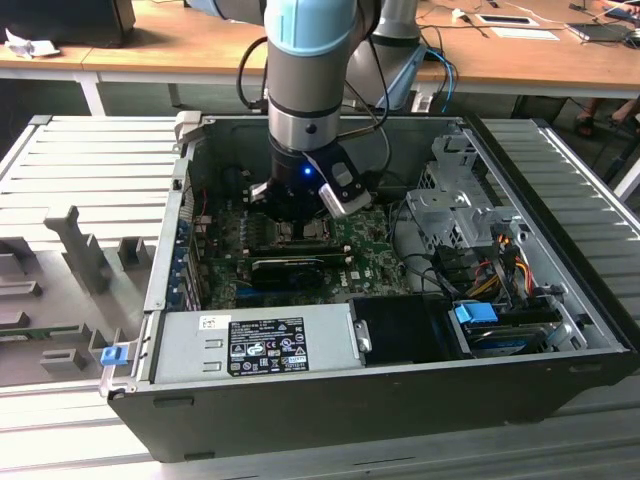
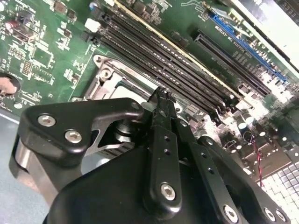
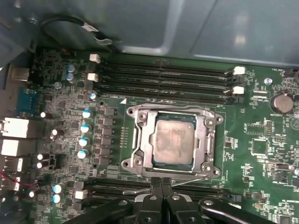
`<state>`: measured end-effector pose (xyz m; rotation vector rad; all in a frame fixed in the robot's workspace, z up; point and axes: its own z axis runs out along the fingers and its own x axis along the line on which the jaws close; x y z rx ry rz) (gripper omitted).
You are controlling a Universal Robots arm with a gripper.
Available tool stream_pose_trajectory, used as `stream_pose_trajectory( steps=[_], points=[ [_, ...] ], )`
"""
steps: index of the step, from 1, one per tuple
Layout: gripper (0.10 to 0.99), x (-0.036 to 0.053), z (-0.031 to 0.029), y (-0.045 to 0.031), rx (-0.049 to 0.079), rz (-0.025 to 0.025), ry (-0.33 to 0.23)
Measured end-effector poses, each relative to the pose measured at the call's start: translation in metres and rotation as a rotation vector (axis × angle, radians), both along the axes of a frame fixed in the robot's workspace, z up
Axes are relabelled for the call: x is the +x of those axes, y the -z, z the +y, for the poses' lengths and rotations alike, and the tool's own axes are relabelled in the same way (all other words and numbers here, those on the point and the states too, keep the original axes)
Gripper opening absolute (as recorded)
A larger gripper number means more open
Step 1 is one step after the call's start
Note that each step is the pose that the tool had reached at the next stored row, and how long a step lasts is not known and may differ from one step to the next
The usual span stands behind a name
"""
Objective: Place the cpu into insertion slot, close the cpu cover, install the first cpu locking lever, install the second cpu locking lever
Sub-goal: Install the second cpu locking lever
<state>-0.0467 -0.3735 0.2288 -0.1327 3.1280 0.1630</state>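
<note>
Case (image 1: 400, 405) open on top, lying flat. Inside it:
- green board (image 1: 368, 248) on the floor, toward the far side and the exterior view's left;
- grey power supply (image 1: 255, 345) along the near wall;
- metal drive cage (image 1: 452, 208) at the exterior view's right, far side;
- drive with blue latch (image 1: 478, 313) at the near right corner, with bundled cables (image 1: 500, 262) just beyond it;
- long black card (image 1: 290, 268) standing on the board, between power supply and socket.

Arm (image 1: 305, 90) lowered vertically into the case from the far side. Gripper (image 1: 300, 215) just above the board, just beyond the black card.

In the first wrist view: cpu (image 3: 174, 141) seated flat in the slot (image 3: 173, 165), silvery face up. Cover (image 3: 205, 135) down flat over the slot, framing the cpu in its window. Thin lever rod (image 3: 187, 181) lying along the socket edge nearest the fingertips. Four long memory slots (image 3: 163, 79) running parallel on the socket's opposite side.

Gripper (image 3: 162, 183) clenched, tips pressed together, nothing seen between them; positioned at the socket edge beside the lever rod. Contact with the rod: cannot tell.

In the second wrist view: gripper (image 2: 161, 94) tips together over the socket's metal frame.
</note>
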Motion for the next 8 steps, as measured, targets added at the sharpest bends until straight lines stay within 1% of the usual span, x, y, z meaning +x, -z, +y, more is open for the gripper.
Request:
stream_pose_trajectory(
  steps=[2, 3, 4, 5, 7, 8],
  points=[
    [0.106, -0.0009, -0.0002, 0.0008, 0.0, 0.0001, 0.0],
    [0.106, -0.002, -0.0035, 0.001, 0.0, 0.0, 0.0],
    [0.106, -0.0034, -0.0044, 0.0012, 0.001, -0.0001, 0.0],
    [0.106, -0.0067, -0.0052, 0.0013, 0.005, -0.0001, -0.002],
    [0.106, -0.0097, -0.0066, 0.0017, 0.013, 0.0, -0.007],
    [0.106, -0.0113, -0.0076, 0.0023, 0.023, 0.0001, -0.013]
  ],
)
